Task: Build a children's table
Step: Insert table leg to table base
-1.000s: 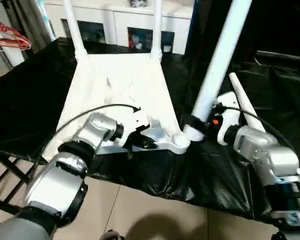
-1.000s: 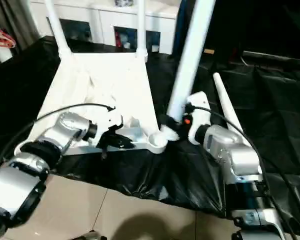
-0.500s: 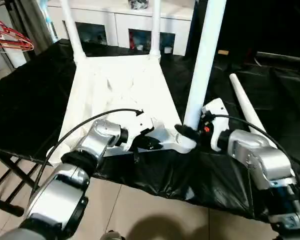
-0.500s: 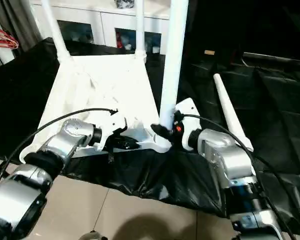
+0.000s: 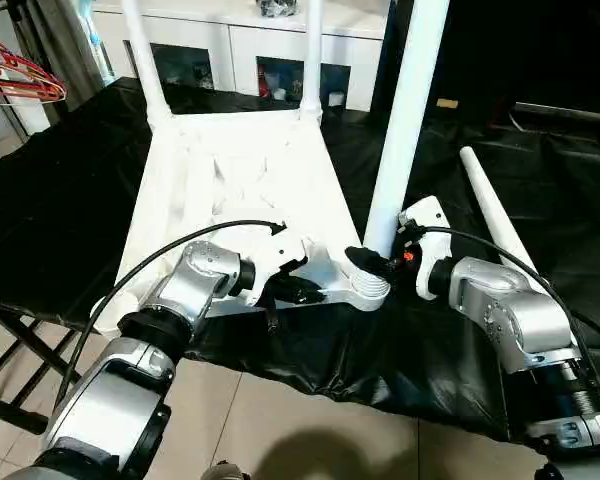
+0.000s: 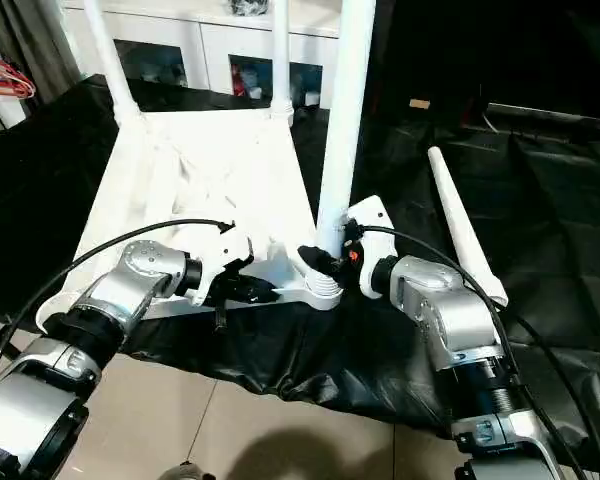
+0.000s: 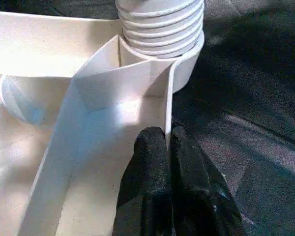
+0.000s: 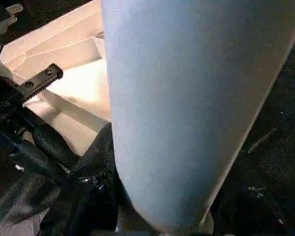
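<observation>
The white tabletop (image 5: 235, 175) lies upside down on black cloth, ribbed underside up. Two legs stand in its far corners (image 5: 145, 60) (image 5: 311, 55). A third leg (image 5: 408, 110) stands upright at the near right corner socket (image 5: 368, 292), its threaded end (image 7: 160, 24) seated in the socket's mouth. My right gripper (image 5: 366, 262) is shut on this leg just above the threads. My left gripper (image 7: 167, 142) is shut on the tabletop's near rim wall, beside that socket. A fourth leg (image 5: 492, 208) lies loose on the cloth to the right.
A white cabinet with glass doors (image 5: 235, 50) stands behind the work. Red hangers (image 5: 20, 80) hang at the far left. The black cloth (image 5: 540, 170) drapes over the near edge, above a tiled floor (image 5: 280, 420). A dark folding frame (image 5: 20, 350) shows at lower left.
The held leg swung from tilted to upright, and its base moved left onto the near right corner socket. My left gripper stayed on the rim. The camera shifted slightly.
</observation>
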{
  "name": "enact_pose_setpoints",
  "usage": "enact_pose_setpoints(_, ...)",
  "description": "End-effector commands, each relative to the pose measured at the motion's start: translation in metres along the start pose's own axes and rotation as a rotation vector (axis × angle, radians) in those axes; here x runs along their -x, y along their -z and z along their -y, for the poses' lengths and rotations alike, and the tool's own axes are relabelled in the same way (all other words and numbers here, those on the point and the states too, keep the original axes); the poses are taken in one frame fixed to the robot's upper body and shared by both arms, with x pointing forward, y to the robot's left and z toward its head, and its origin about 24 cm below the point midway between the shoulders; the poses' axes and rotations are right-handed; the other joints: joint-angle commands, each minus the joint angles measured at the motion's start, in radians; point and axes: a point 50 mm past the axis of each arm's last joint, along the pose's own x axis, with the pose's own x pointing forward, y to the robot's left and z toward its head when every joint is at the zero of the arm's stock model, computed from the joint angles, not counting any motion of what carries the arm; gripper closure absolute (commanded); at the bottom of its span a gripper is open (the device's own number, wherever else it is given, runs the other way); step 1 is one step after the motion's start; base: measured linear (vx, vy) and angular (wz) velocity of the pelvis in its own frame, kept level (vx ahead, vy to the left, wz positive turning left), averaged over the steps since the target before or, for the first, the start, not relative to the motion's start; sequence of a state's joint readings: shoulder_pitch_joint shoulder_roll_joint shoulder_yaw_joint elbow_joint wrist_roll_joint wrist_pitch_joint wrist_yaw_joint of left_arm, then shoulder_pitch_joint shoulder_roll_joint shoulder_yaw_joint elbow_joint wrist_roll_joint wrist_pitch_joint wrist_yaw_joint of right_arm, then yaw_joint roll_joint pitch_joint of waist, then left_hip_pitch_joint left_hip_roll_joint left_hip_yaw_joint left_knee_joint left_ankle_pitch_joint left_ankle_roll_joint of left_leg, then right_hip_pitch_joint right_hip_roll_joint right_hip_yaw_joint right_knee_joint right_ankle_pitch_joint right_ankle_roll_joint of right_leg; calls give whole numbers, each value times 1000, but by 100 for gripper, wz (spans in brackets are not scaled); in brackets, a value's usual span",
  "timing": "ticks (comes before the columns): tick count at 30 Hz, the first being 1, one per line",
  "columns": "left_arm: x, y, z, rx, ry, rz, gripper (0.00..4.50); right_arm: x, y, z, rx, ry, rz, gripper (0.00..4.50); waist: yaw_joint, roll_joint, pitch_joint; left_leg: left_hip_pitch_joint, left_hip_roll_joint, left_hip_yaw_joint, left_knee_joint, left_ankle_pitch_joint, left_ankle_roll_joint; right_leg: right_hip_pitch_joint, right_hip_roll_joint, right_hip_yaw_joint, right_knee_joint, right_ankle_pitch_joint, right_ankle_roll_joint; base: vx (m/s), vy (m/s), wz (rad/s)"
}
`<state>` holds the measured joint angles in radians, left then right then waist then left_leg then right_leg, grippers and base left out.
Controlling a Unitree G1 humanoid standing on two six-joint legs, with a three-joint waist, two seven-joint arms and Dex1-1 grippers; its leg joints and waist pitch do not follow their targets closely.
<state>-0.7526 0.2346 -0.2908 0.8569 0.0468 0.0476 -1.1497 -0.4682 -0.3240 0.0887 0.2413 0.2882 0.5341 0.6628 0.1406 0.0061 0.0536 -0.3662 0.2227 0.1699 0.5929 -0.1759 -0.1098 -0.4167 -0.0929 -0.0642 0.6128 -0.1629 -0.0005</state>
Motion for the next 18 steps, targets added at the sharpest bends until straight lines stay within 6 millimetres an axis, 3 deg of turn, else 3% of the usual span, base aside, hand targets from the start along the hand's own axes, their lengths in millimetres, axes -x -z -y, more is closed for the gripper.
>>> enact_pose_setpoints(1,-4,-1,5,45,16,80,450,0,12,5,-50,30,-24,259,2,-11,-74,2,-3,7,-72,-196,10,63,-46,33,-67,-219,-189,0,0,0)
enact_pose_setpoints(11,-3,-4,3,55,-19,94,450,7,38,10,-177,90,25,259,2,-12,-74,1,-3,7,-73,-189,21,63,-45,32,-68,-215,-189,0,0,0)
enact_pose_setpoints(13,-2,-4,3,57,-26,96,450,9,45,11,-202,104,36,259,1,-6,-72,2,-3,8,-74,-202,20,60,-44,32,-72,-224,-191,0,0,0)
enact_pose_setpoints(18,-3,-6,0,59,-50,99,450,13,60,8,-249,121,62,259,3,-5,-73,2,-3,7,-75,-205,23,61,-44,32,-72,-225,-189,0,0,0)
